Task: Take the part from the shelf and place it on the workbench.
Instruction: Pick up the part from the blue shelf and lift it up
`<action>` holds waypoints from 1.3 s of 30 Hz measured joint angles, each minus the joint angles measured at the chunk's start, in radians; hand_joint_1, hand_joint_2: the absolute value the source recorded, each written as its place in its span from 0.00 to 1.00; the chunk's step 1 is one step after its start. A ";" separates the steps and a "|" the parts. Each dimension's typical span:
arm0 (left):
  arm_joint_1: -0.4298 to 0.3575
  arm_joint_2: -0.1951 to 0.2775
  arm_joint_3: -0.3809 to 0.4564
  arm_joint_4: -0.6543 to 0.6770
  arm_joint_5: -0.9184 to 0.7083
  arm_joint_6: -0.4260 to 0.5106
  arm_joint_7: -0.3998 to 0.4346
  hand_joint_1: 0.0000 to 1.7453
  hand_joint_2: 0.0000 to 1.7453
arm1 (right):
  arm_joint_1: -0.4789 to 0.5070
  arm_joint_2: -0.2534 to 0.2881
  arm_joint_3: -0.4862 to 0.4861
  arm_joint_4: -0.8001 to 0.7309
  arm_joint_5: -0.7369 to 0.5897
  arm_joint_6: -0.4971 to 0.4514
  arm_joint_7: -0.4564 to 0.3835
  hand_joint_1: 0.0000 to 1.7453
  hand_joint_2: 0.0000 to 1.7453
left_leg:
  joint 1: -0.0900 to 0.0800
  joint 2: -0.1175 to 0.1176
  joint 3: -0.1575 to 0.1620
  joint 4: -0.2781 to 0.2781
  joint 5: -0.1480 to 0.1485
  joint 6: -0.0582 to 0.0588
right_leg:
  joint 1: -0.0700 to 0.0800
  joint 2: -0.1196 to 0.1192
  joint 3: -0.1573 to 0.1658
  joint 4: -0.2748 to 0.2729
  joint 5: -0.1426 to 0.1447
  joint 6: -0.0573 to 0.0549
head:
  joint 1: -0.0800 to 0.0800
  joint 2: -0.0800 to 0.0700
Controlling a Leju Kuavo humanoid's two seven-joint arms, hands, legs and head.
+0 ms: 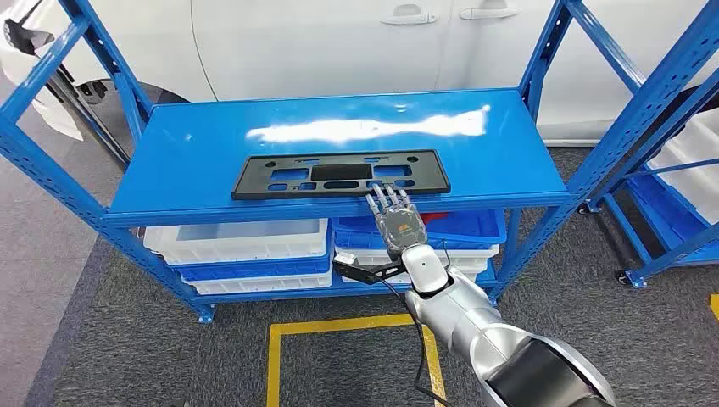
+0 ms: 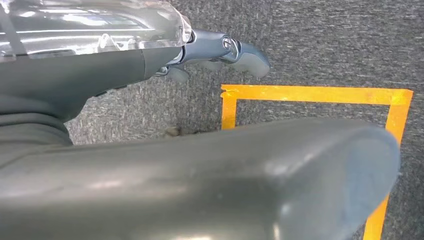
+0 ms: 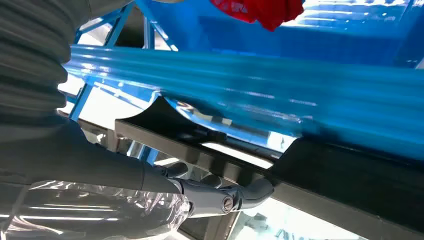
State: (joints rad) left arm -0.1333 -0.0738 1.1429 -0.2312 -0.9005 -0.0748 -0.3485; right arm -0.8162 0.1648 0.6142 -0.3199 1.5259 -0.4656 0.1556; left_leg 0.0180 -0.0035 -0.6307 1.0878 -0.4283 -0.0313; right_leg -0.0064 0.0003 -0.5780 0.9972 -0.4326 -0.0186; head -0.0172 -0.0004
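The part, a flat black plastic frame with cut-outs (image 1: 339,175), lies along the front of the blue shelf top (image 1: 203,144). My right hand (image 1: 397,225) reaches up from below the shelf's front edge. Its fingertips (image 1: 386,197) rest on the part's near right edge, holding nothing. In the right wrist view the dark fingers (image 3: 220,195) lie against the part's black rim (image 3: 350,175). My left hand (image 2: 150,150) hangs over the grey carpet, fingers apart and empty.
White and blue bins (image 1: 246,242) fill the lower shelf, one with something red (image 1: 437,218) in it. A white car (image 1: 339,42) stands behind the shelf, and a second blue rack (image 1: 678,170) stands at the right. Yellow tape (image 1: 339,324) marks a box on the carpet.
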 joint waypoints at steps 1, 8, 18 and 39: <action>-0.001 0.000 0.000 0.000 0.000 0.000 0.000 0.00 0.00 | -0.002 0.000 0.000 0.001 0.000 0.000 0.000 0.00 1.00 | -0.001 0.000 0.014 -0.027 0.001 0.002 | 0.003 0.000 0.000 0.001 -0.002 0.003 | 0.000 0.000; 0.000 0.000 0.000 0.001 0.005 0.000 0.004 0.00 0.00 | -0.020 0.000 0.000 0.019 -0.009 -0.036 0.001 0.00 1.00 | -0.004 -0.001 0.040 -0.091 0.012 0.044 | 0.002 0.002 -0.022 0.045 -0.033 0.037 | 0.000 0.000; 0.004 0.000 0.000 0.003 0.007 0.000 0.008 0.00 0.00 | -0.006 0.003 -0.114 -0.131 -0.087 -0.227 -0.197 0.00 1.00 | -0.010 -0.003 0.039 -0.081 0.003 0.039 | 0.004 0.002 -0.029 0.034 -0.002 0.029 | 0.000 0.000; 0.009 0.002 -0.001 0.004 0.002 0.001 0.000 0.00 0.00 | 0.129 0.082 -0.376 -0.358 0.006 -0.232 -0.346 0.00 1.00 | -0.005 -0.003 0.040 -0.093 0.012 0.044 | 0.008 0.004 -0.036 0.069 -0.047 0.032 | 0.000 0.000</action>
State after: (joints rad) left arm -0.1242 -0.0715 1.1419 -0.2270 -0.8989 -0.0740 -0.3485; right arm -0.6868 0.2469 0.2379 -0.6780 1.5319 -0.6977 -0.1908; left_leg 0.0133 -0.0061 -0.5907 0.9947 -0.4166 0.0125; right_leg 0.0016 0.0043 -0.6137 1.0658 -0.4800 0.0136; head -0.0172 -0.0004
